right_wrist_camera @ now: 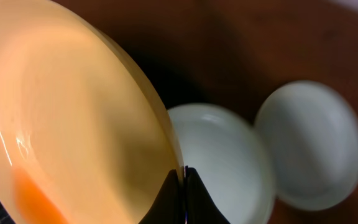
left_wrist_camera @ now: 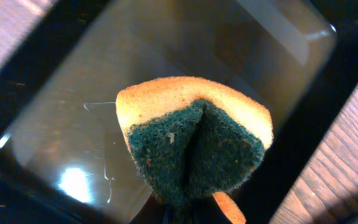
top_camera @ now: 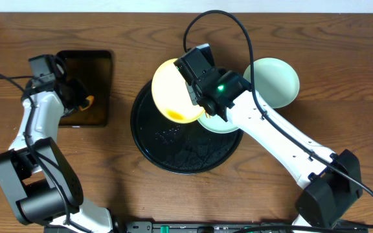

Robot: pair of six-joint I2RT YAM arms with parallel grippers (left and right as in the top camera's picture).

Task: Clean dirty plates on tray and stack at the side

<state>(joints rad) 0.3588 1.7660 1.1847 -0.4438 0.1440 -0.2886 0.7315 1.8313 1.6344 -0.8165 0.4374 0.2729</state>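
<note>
My right gripper (top_camera: 195,97) is shut on the rim of the pale yellow plate (top_camera: 173,90) and holds it tilted above the large round black tray (top_camera: 173,152). The plate has an orange smear (right_wrist_camera: 33,199) near its low edge. One mint-blue plate (top_camera: 222,123) lies on the tray under the arm, and it shows in the right wrist view (right_wrist_camera: 222,162). The other mint-blue plate (top_camera: 277,81) sits on the table right of the tray. My left gripper (top_camera: 83,102) is shut on a yellow and green sponge (left_wrist_camera: 194,146) over the rectangular black tray (top_camera: 86,87).
The rectangular tray (left_wrist_camera: 278,56) holds a shallow layer of liquid below the sponge. A black cable (top_camera: 232,26) loops above the right arm. Wooden table (top_camera: 342,52) lies all round.
</note>
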